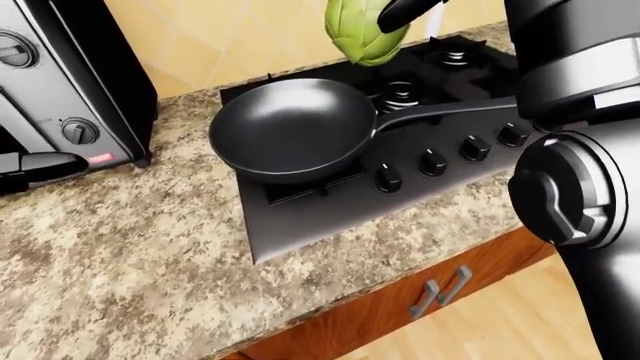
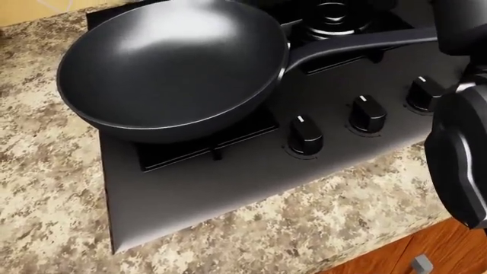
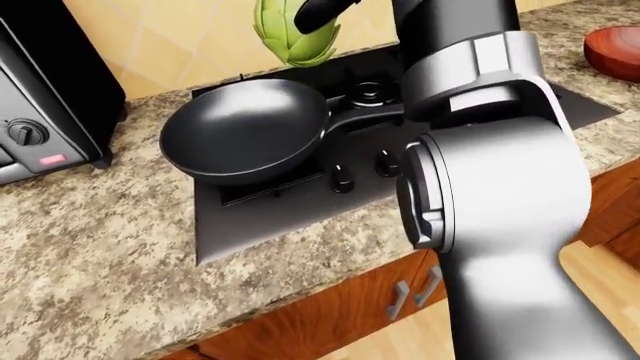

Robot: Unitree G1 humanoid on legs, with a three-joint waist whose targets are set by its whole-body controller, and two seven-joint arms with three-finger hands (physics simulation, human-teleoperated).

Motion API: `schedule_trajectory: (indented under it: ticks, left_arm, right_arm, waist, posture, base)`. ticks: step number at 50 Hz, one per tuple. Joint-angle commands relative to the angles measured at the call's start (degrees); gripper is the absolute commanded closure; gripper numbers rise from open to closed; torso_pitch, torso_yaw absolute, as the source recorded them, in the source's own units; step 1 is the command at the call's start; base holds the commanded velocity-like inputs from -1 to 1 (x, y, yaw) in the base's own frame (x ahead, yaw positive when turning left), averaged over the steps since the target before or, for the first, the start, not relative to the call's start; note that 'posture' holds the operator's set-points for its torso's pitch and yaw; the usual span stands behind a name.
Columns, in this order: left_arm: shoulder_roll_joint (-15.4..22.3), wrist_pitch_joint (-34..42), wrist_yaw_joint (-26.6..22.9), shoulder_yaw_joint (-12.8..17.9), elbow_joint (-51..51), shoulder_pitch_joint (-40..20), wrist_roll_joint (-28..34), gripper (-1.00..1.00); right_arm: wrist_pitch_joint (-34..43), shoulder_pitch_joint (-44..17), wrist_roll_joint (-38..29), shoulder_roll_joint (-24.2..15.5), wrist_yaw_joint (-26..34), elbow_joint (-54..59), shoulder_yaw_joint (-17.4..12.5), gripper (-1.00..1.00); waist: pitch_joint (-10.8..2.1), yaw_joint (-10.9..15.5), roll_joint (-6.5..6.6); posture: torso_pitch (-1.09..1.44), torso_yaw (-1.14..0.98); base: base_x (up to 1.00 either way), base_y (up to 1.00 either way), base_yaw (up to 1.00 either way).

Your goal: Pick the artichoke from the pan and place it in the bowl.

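The artichoke [image 1: 362, 30] was out of the pan [image 1: 290, 127] and up in my right hand's [image 1: 405, 11] closed fingers — lift done, carry to the bowl [image 3: 612, 51] left — left hand partly in view.

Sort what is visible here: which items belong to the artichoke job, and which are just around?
Job:
artichoke, lifted above the stove in the right hand
pan, now empty
red bowl, only its edge showing in the right-eye view

Just around:
stove knobs
toaster oven
cabinet handles
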Motion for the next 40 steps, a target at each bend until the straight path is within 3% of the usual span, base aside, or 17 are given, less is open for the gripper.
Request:
schedule_trajectory:
  ticks: [1, 4, 6, 9, 11, 12, 14, 23, 25, 26, 27, 29, 31, 35, 37, 39, 40]
  left_arm:
    - [1.44, -1.44, 0.3, 1.15, -1.26, -1.08, -0.04, -1.0]
    - [1.52, -1.44, 0.37, 1.16, -1.21, -1.08, -0.12, -1.0]
    - [1.5, -1.47, 0.4, 1.2, -1.18, -1.02, -0.18, -1.0]
    - [1.43, -1.53, 0.44, 1.16, -1.26, -0.93, -0.21, -1.0]
    - [1.49, -1.46, 0.44, 1.28, -1.25, -0.92, -0.32, -1.0]
    - [1.48, -1.48, 0.43, 1.28, -1.27, -0.88, -0.34, -1.0]
    - [1.46, -1.5, 0.44, 1.26, -1.3, -0.83, -0.34, -1.0]
    - [2.26, -0.86, 0.63, 1.88, -1.44, -1.15, -1.01, -1.0]
    - [2.38, -0.87, 0.73, 1.84, -1.42, -1.18, -1.09, -1.0]
    - [2.43, -0.91, 0.73, 1.83, -1.39, -1.14, -1.08, -1.0]
    - [2.56, -0.86, 0.71, 1.95, -1.33, -1.16, -1.14, -1.0]
    - [2.73, -0.79, 0.77, 2.09, -1.32, -1.19, -1.28, -1.0]
    - [2.74, -0.89, 0.83, 2.0, -1.27, -1.15, -1.26, -1.0]
    - [2.71, -0.99, 0.96, 1.84, -1.26, -1.15, -1.26, -1.0]
    - [2.66, -1.05, 0.94, 1.84, -1.28, -1.06, -1.24, -1.0]
    - [2.68, -1.04, 0.95, 1.89, -1.27, -1.07, -1.29, -1.0]
    - [2.68, -1.07, 0.94, 1.85, -1.26, -1.04, -1.25, -1.0]
  right_arm:
    - [-1.55, -3.25, 0.59, -0.65, -0.69, -2.7, -0.61, 1.0]
    - [-1.63, -3.62, 0.63, -0.72, -0.8, -2.29, -0.69, 1.0]
    - [-1.6, -3.66, 0.63, -0.75, -0.9, -2.22, -0.72, 1.0]
    - [-1.55, -3.77, 0.63, -0.78, -0.8, -2.21, -0.7, 1.0]
    - [-1.6, -3.9, 0.63, -0.89, -0.82, -2.1, -0.73, 1.0]
    - [-1.62, -3.89, 0.64, -0.89, -0.85, -2.1, -0.74, 1.0]
    - [-1.65, -3.8, 0.64, -0.87, -0.86, -2.13, -0.73, 1.0]
    - [-1.63, -4.65, 0.71, -1.04, -0.62, -1.83, -0.79, 1.0]
    - [-2.0, -5.12, 0.73, -1.23, -0.87, -1.28, -0.88, 1.0]
    - [-2.06, -5.19, 0.73, -1.29, -0.86, -1.22, -0.88, 1.0]
    - [-1.98, -5.28, 0.73, -1.39, -0.78, -1.19, -0.89, 1.0]
    - [-2.02, -5.46, 0.68, -1.68, -0.6, -1.13, -0.89, 1.0]
    - [-1.99, -5.64, 0.61, -1.95, -0.42, -1.02, -0.89, 1.0]
    - [-2.19, -5.76, 0.36, -2.19, -0.37, -0.87, -0.82, 1.0]
    - [-2.06, -6.03, 0.35, -2.25, -0.28, -0.76, -0.9, 1.0]
    - [-2.0, -6.22, 0.34, -2.25, -0.2, -0.64, -0.94, 1.0]
    - [-2.09, -6.19, 0.29, -2.25, -0.18, -0.63, -0.91, 1.0]
  waist:
    - [-2.87, 0.04, 0.21]
    - [-2.7, 0.06, 0.84]
    - [-3.19, -0.04, 0.36]
    - [-3.09, 0.2, -1.38]
    - [-3.49, 0.55, -3.97]
    - [-3.49, 0.71, -3.31]
    - [-2.69, 0.63, -3.69]
    - [-2.03, 1.41, 0.52]
    - [-2.37, 1.23, 2.2]
    - [-3.01, 1.1, 3.86]
    - [-2.99, 1.1, 2.8]
    - [-2.79, 0.43, 3.15]
    - [-3.5, 0.37, 2.42]
    - [-3.09, 0.52, 0.35]
    - [-3.23, 0.7, -1.5]
    - [-4.14, 0.8, -5.48]
    - [-3.26, 0.68, -2.98]
  posture:
    - [0.0, 0.0]
    - [0.0, 0.0]
    - [0.0, 0.0]
    - [0.0, 0.0]
    - [0.0, 0.0]
    - [0.0, 0.0]
    - [0.0, 0.0]
    - [0.0, 0.0]
    - [0.0, 0.0]
    - [0.0, 0.0]
    - [0.0, 0.0]
    - [0.0, 0.0]
    - [0.0, 0.0]
    - [0.0, 0.0]
    - [0.0, 0.0]
    - [0.0, 0.0]
    - [0.0, 0.0]
  base:
    - [0.0, -0.13, 0.0]
    - [0.0, -0.21, 0.0]
    - [0.0, -0.24, 0.0]
    - [0.0, -0.26, 0.0]
    - [0.0, -0.26, 0.0]
    - [0.0, -0.25, 0.0]
    - [0.0, -0.26, 0.0]
    - [0.0, -0.25, 0.0]
    - [0.0, -0.25, 0.0]
    - [0.0, -0.25, 0.0]
    - [0.0, -0.25, 0.0]
    - [0.0, -0.26, 0.0]
    - [0.0, -0.25, 0.0]
    - [0.0, -0.25, 0.0]
    - [0.0, -0.25, 0.0]
    - [0.0, -0.25, 0.0]
    - [0.0, -0.26, 0.0]
